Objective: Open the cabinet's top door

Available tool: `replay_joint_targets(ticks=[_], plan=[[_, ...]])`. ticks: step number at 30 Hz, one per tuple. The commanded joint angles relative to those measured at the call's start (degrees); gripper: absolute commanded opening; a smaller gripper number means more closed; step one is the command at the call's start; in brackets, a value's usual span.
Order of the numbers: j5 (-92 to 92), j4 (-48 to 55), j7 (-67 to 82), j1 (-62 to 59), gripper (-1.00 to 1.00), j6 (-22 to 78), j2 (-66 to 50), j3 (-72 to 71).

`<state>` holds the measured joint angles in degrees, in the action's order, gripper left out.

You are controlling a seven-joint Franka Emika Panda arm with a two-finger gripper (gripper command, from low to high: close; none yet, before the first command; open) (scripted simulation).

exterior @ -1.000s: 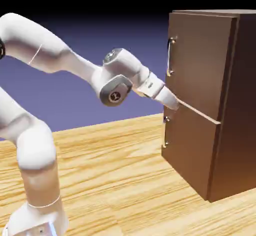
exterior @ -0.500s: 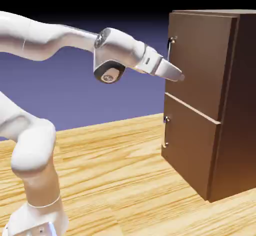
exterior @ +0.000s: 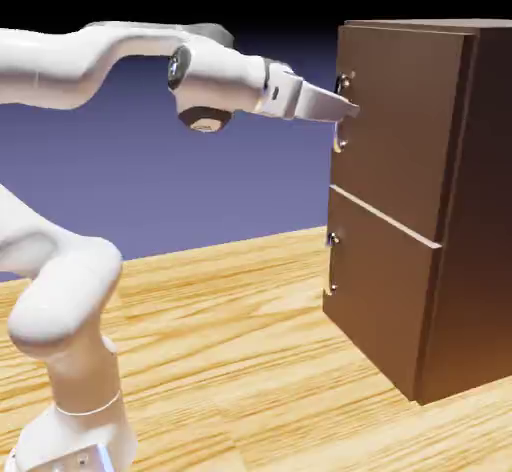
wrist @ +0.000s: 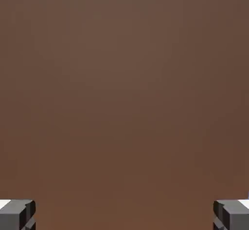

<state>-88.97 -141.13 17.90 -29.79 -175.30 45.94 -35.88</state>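
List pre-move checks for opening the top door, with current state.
1. Jaws open: ok, fingertips wide apart in the hand view.
2. Hand at top door's height: ok, in front of the top door, not the lower door.
3. Top door's handle between the fingertips: not ok, only brown panel shows there.
4. Top door shut: ok, looks flush with the cabinet.
5. Fingertips clear of the panel: cannot tell.

From here I'm seeing the cabinet (exterior: pixel 385 210) showing plain dark brown and the counter (exterior: pixel 230 360) showing streaky yellow wood grain.
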Motion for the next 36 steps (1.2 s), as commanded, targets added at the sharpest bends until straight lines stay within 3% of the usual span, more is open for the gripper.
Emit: replay_joint_targets(ticks=[1,30,36], plan=[[-2.5,0.6,1.7,-0.9,0.00,0.0,0.4,-1.0],[-74.8,16.7,50.7,-25.6,0.00,-1.1,11.2,-30.2],[-77.0,23.0,52.0,-34.4,0.00,0.1,9.3,-35.4]])
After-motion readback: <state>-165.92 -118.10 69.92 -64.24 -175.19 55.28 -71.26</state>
